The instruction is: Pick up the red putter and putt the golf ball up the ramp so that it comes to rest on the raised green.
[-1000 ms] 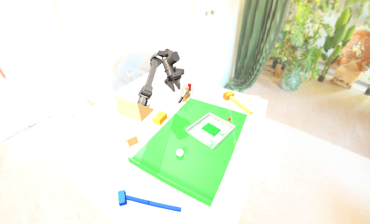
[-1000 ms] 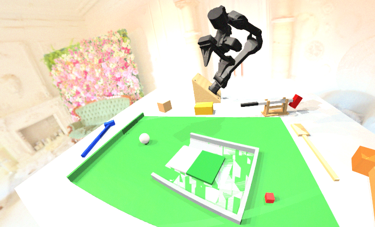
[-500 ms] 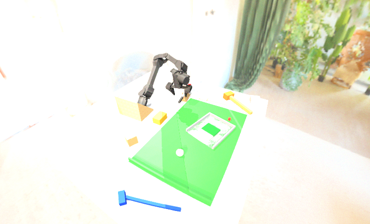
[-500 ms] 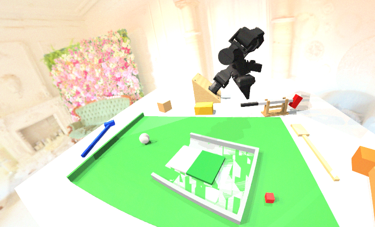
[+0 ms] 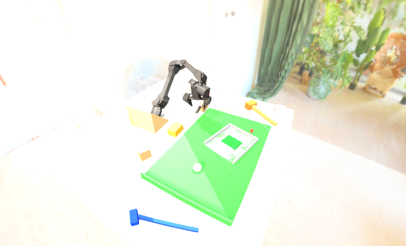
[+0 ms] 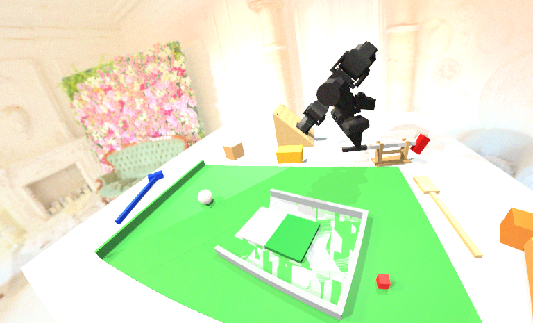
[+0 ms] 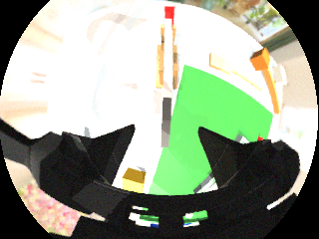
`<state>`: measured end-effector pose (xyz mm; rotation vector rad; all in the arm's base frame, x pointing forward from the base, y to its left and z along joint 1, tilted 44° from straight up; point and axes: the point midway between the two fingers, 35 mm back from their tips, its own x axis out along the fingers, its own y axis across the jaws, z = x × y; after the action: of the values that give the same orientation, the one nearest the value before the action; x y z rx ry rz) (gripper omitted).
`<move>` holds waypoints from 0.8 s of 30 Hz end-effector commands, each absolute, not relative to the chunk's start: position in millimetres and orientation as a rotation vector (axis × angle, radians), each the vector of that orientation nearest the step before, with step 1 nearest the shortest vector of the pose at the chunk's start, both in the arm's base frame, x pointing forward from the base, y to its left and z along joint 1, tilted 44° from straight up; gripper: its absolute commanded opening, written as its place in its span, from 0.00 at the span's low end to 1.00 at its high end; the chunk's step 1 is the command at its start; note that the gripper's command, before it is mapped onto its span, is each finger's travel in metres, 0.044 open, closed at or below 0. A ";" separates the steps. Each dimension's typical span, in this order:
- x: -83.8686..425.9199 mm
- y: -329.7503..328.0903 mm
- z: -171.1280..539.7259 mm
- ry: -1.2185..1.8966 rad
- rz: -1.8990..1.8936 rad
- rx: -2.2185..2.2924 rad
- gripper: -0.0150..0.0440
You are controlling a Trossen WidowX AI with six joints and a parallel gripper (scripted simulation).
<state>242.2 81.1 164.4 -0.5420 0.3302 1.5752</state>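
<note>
Open gripper hangs over the red putter's handle

The gripper (image 5: 197,105) (image 6: 355,140) (image 7: 166,127) is spread nearly as wide as it goes, with nothing in its hold. In the wrist view the dark grip of the red putter (image 5: 197,109) (image 6: 388,145) (image 7: 166,110) shows in the gap between the two fingertips. The putter lies across a small wooden stand (image 6: 380,154) (image 7: 160,65), its red head sticking out past one end and its black grip past the other.

The white golf ball (image 5: 197,167) (image 6: 205,196) sits on the green mat (image 5: 179,162) (image 6: 168,225) (image 7: 219,100), between the mat's raised edge and the ramp. The raised green (image 5: 231,142) (image 6: 293,237), a darker square, lies inside a grey-walled frame (image 5: 245,152) (image 6: 282,286), with a pale ramp (image 6: 261,226) leading up to it. The ball is well apart from it. A small red cube (image 5: 251,130) (image 6: 383,281) rests on the mat outside the frame.

A blue mallet (image 5: 167,223) (image 6: 135,201) lies on the tabletop (image 5: 119,189) (image 6: 51,264) beyond the raised edge. A yellow block (image 5: 175,129) (image 6: 289,154) (image 7: 134,179) stands beside the mat, near a wooden wedge (image 5: 143,120) (image 6: 286,128) and a light wooden cube (image 5: 145,154) (image 6: 234,151).
</note>
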 end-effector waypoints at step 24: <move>242.4 114.1 132.7 0.326 1.575 -0.534 1.00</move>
<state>243.9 109.6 136.9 -0.5438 0.3250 1.5734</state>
